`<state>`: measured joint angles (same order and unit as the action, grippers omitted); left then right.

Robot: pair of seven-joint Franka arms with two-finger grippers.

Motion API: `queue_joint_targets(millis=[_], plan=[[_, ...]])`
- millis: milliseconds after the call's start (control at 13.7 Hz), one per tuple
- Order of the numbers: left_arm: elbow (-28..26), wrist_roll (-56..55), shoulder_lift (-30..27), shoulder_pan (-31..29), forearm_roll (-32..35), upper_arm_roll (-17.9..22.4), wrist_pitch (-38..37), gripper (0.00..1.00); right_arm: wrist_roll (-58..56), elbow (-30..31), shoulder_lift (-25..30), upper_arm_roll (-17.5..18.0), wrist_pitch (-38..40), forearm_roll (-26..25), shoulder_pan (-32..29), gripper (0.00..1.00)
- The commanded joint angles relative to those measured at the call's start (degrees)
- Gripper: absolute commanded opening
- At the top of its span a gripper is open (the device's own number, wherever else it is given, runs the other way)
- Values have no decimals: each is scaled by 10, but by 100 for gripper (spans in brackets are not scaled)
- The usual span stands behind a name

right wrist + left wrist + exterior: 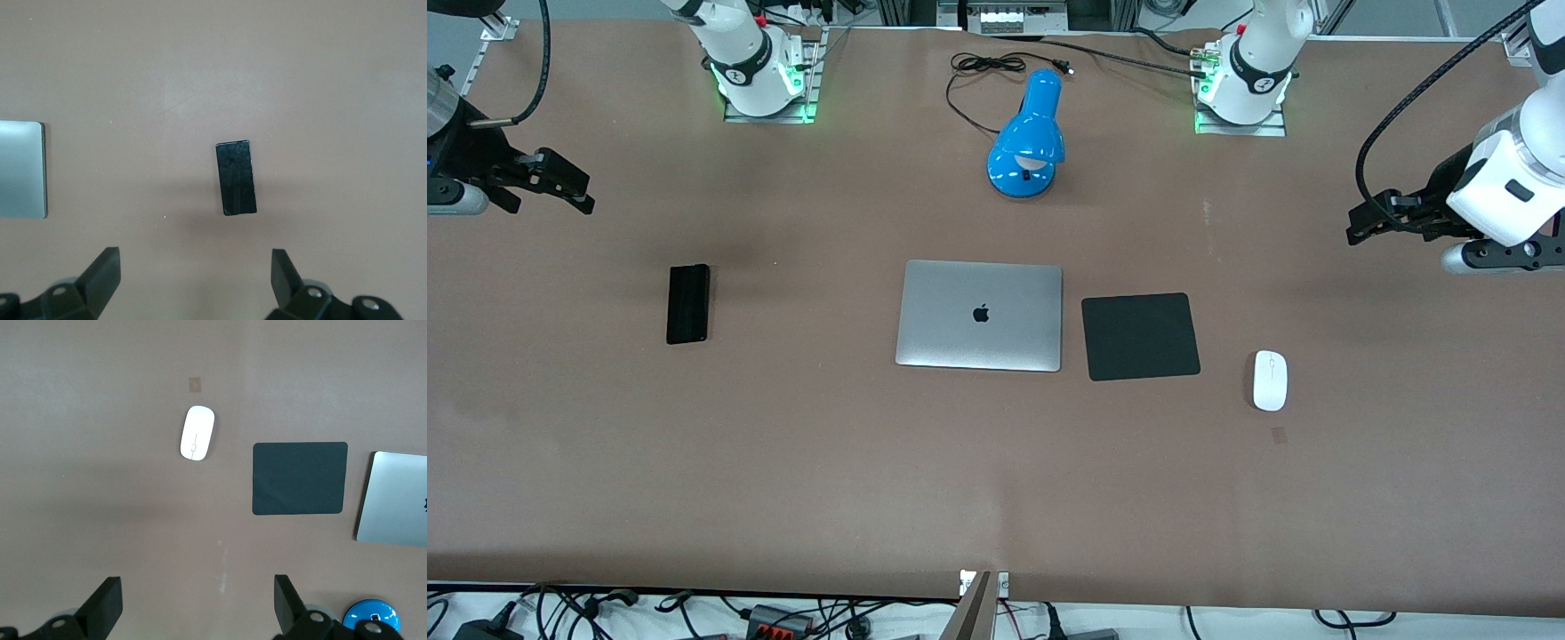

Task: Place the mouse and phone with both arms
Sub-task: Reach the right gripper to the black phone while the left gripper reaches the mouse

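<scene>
The white mouse [1270, 380] lies on the brown table toward the left arm's end, beside the square black mat [1140, 337]; it also shows in the left wrist view [197, 434]. The black phone [687, 304] lies toward the right arm's end and shows in the right wrist view [237, 177]. My left gripper [1360, 225] [198, 603] hangs open and empty in the air over bare table at the left arm's end. My right gripper [574, 188] [195, 280] hangs open and empty over bare table at the right arm's end.
A closed silver laptop [979, 315] lies in the middle of the table, between the phone and the mat. A blue desk lamp [1028, 142] with a black cord [987, 67] stands farther from the front camera than the laptop.
</scene>
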<state>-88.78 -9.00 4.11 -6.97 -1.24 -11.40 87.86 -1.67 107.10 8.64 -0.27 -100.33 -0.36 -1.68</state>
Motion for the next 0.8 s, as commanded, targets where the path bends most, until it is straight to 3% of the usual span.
queue_joint_targets(millis=[0,439,732], plan=[[-10,-4,-9,2,11,-5,2,100,-2,10,15,-1,4,7,0,100],[3,-9,12,4,5,-10,17,100,0,10,10,-1,0,7,-1,100],[38,-1,84,-4,10,-5,15,100,-1,13,-6,0,-9,7,-1,100]])
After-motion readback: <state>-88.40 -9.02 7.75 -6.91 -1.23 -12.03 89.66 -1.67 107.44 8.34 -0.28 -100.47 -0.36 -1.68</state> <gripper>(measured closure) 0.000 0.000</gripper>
